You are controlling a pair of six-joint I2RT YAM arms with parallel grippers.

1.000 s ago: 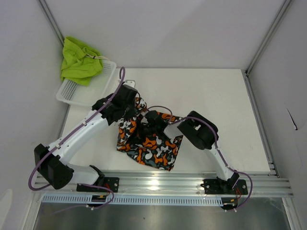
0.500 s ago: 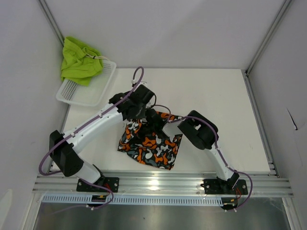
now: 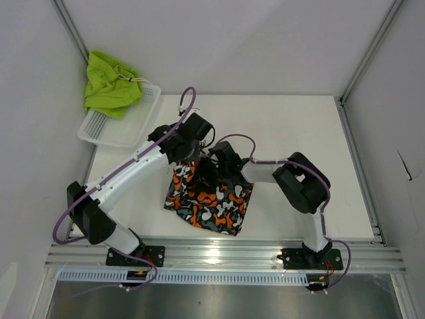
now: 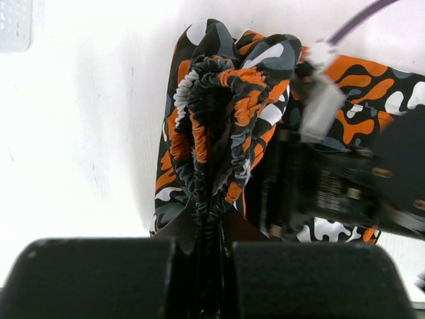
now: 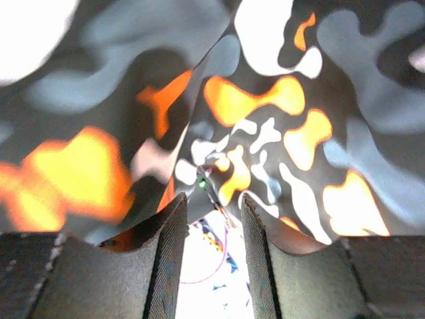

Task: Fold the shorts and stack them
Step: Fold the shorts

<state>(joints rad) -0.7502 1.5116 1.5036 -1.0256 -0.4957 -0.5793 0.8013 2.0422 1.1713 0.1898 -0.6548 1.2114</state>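
Observation:
The camo shorts (image 3: 211,203) lie bunched at the table's middle, near the front. My left gripper (image 3: 192,151) is shut on their gathered elastic waistband (image 4: 216,100), which runs straight down between the left gripper's (image 4: 206,242) closed jaws. Just to its right, my right gripper (image 3: 212,169) sits low against the same fabric. In the right wrist view the right gripper (image 5: 214,207) is open, and the camo shorts (image 5: 265,100) fill the picture just beyond the tips, with nothing between them. The lime green shorts (image 3: 109,83) are heaped on the far end of the basket.
The white mesh basket (image 3: 106,129) stands at the table's far left corner, partly over the edge. Metal frame posts (image 3: 362,66) and white walls close in the table. The right arm's dark wrist (image 4: 332,193) crowds the left wrist view.
My right gripper has opened and let go of the camo fabric, and its elbow swung right. The left arm carried the waistband to the right and a little farther back.

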